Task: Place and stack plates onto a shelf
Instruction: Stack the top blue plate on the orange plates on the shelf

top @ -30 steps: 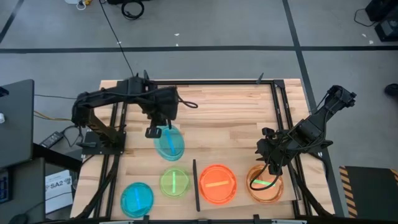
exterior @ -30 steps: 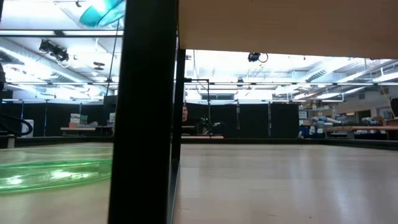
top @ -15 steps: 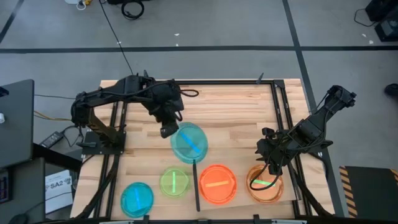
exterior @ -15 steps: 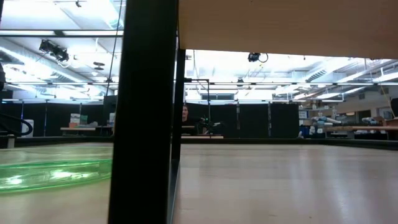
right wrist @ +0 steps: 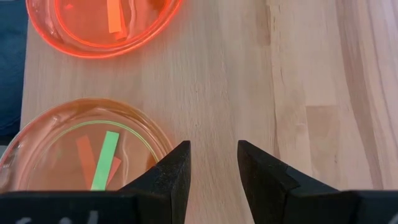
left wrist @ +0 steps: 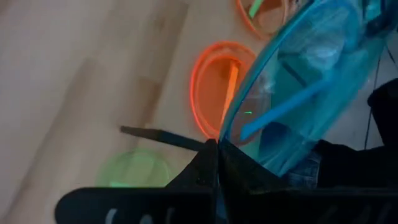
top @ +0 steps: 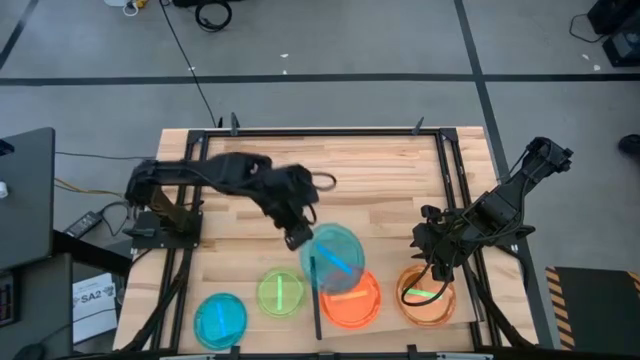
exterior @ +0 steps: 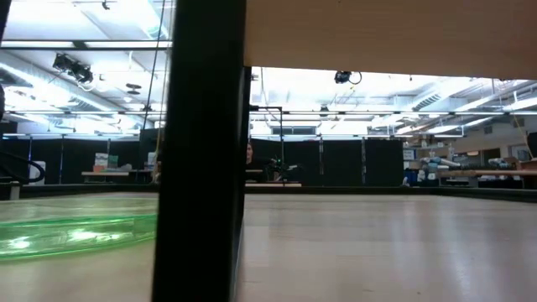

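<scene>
1. The left hand [top: 297, 240] is clamped on the rim of a blue plate [top: 335, 259]. Its fingers [left wrist: 211, 163] meet on the plate's edge. The plate extends from the hand toward 4 o'clock in the high view and is carried clear of the tabletop [top: 380, 180].
2. The carried blue plate is round, translucent plastic with a raised rim and a bright blue streak across its face. In the high view it overlaps the upper edge of the orange plate [top: 352, 298].
3. The orange plate lies flat on the tabletop just right of a thin black strip [top: 316, 300]. It is round and translucent with a glowing rim.
4. A green plate [top: 281, 293] lies just left of the strip. A second blue plate [top: 220, 320] lies at 8 o'clock from the green one.
5. The right hand [right wrist: 211, 163] hovers at the right side of the tabletop with its fingers apart and nothing between them. A pale orange stack [right wrist: 87, 152] with a green streak sits just beside it.
6. The tabletop is pale planked wood with visible grain, bordered by a black frame [top: 330, 130].
7. In the low view, the green plate [exterior: 75, 233] shows as a flat translucent disc beside a dark upright post [exterior: 201, 151].
</scene>
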